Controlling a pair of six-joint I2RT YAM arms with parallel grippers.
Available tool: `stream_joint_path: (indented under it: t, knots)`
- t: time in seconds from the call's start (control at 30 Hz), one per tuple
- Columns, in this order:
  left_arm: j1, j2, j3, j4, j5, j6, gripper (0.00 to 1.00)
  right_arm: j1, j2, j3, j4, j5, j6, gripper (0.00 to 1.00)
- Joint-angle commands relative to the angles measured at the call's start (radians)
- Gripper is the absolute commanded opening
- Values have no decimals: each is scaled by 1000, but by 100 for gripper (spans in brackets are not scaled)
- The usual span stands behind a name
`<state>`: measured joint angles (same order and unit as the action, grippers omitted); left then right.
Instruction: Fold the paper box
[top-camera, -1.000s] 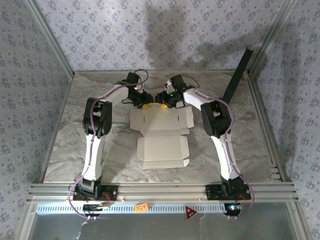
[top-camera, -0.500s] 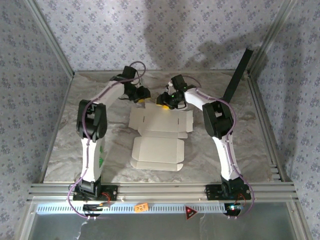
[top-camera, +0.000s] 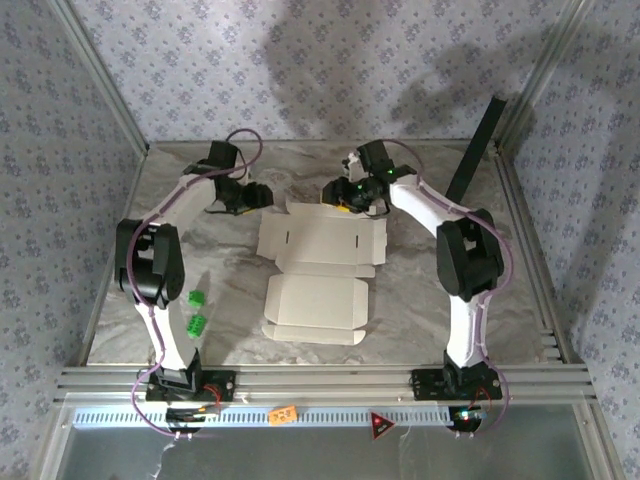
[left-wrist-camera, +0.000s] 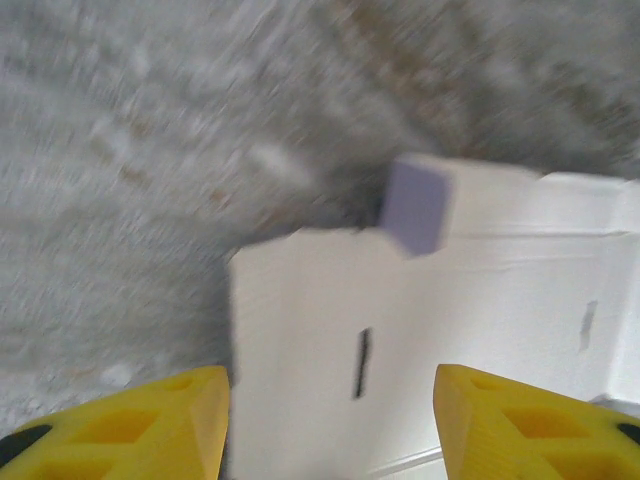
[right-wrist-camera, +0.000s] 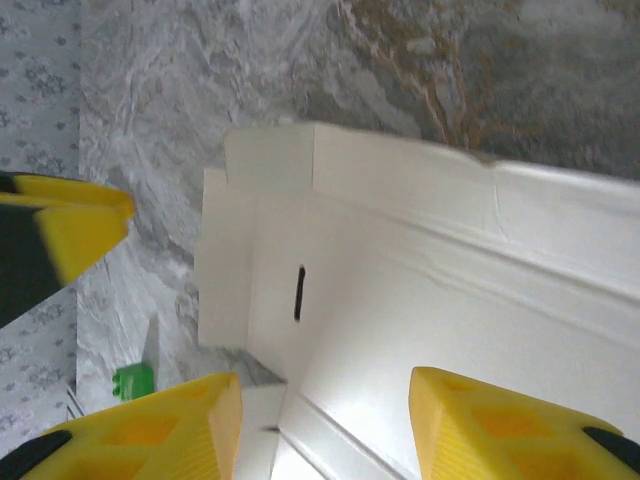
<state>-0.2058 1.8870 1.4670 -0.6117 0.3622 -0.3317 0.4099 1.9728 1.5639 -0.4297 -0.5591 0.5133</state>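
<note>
Top external view: the paper box (top-camera: 318, 268) was found lying flat and unfolded at mid-table. The left gripper (top-camera: 260, 195) was noted at its 11 o'clock and the right gripper (top-camera: 338, 200) at 12 o'clock. Fingertips were cut off in the wrist views, the left one blurred. Both jaws were seen spread wide, with nothing held.

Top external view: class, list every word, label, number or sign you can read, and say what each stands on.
No text here is legible.
Orange tag on the front rail: dark marks, too small to read.
Red triangle sign on the same rail: symbol too small to read.
Paper box: no print visible.
</note>
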Motion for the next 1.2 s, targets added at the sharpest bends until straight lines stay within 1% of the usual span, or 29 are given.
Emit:
stream_joint_path:
  t: [0.0,0.13,0.27,0.4,0.53,0.63,0.83,0.87,0.93,1.03,1.17]
  knots:
    - [17,0,-46,55,21,40,58,1,-75,-90,-6,25,-21,50]
    - [31,44,-76,74,47,55,58,5,-145,-191,15,42,-17,50]
    - [34,95,-86,109,124,61,56,7,-191,-275,44,50,-6,50]
    - [34,136,-86,134,165,65,51,7,-215,-325,70,52,9,50]
    - [34,150,-98,164,195,73,48,9,-236,-350,76,62,11,50]
    - [34,146,-113,181,207,79,40,5,-248,-363,72,71,8,50]
    - [35,105,-158,222,219,88,21,-3,-289,-363,61,85,-2,50]
    - [36,96,-166,234,233,88,19,-4,-302,-396,65,82,-8,50]
    - [36,73,-182,255,260,91,16,-5,-340,-403,60,87,-20,51]
    - [36,17,-211,288,287,97,15,-14,-409,-410,34,102,-50,51]
    - [36,-83,-233,311,351,118,12,-34,-517,-406,-32,126,-131,53]
